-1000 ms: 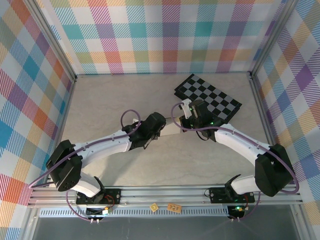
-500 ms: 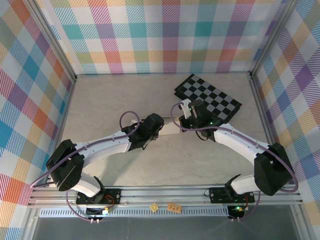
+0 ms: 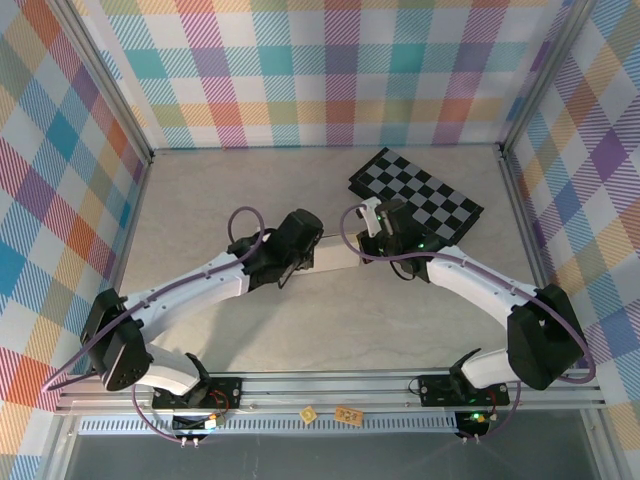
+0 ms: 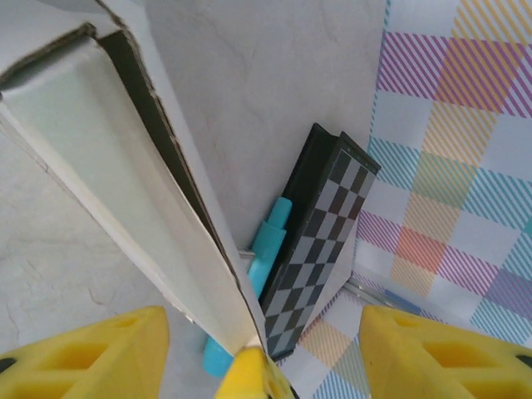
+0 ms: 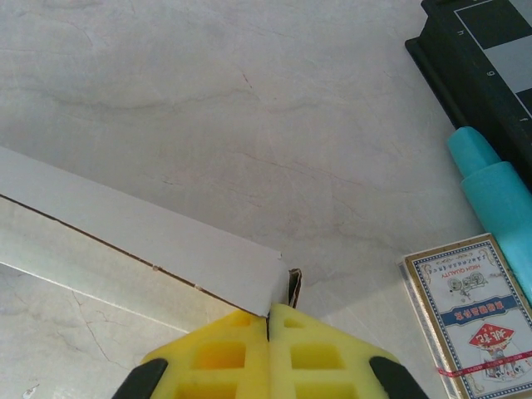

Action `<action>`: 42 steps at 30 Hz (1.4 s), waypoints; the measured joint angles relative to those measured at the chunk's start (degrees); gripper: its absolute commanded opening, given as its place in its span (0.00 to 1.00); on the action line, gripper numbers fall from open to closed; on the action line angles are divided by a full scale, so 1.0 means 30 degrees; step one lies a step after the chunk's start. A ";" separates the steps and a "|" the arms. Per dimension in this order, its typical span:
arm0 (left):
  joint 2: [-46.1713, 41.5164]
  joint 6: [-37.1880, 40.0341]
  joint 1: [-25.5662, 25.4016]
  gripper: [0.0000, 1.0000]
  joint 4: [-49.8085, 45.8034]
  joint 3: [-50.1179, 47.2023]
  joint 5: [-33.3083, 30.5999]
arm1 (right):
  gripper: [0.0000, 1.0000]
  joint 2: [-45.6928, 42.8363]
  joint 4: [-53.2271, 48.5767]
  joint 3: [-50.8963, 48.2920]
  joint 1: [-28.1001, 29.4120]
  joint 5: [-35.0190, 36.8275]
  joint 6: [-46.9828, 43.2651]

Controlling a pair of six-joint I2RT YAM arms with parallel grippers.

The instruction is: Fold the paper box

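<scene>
While the right claw (image 5: 268, 322) pinches shut on one corner of the paper box (image 5: 166, 241), which is held above the table (image 3: 300, 330) between the arms, the left claw (image 4: 262, 341) stands open astride its other end. I'd close it near the crease, slowly, so the thin card doesn't buckle.

Counts one paper box (image 5: 125, 229), one checkered board (image 3: 415, 195), one teal marker (image 5: 499, 195) and one card packet (image 5: 465, 299) (printed, with pink marks). Counts two grippers, namely one left gripper (image 4: 264, 349) and one right gripper (image 5: 268, 332), with two yellow fingers (image 4: 83, 353) on each. Counts two small orange tags (image 3: 308, 413).
</scene>
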 measured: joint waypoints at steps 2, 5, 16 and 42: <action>0.0415 0.0000 0.0408 0.63 -0.1443 0.1093 0.0597 | 0.00 0.0000 0.0000 0.0000 0.0022 0.0000 0.0000; 0.1974 -0.0007 0.1122 0.63 -0.3956 0.3614 0.1661 | 0.00 0.0000 -0.0015 0.0000 0.0015 0.0000 0.0000; 0.5180 0.0000 0.1479 0.63 -0.6710 0.5712 0.3504 | 0.00 0.0000 -0.0029 0.0000 0.0022 0.0007 0.0000; 0.6688 -0.0007 0.2033 0.28 -0.7329 0.6047 0.2973 | 0.00 -0.0117 -0.0248 -0.0007 0.0313 0.0138 0.0073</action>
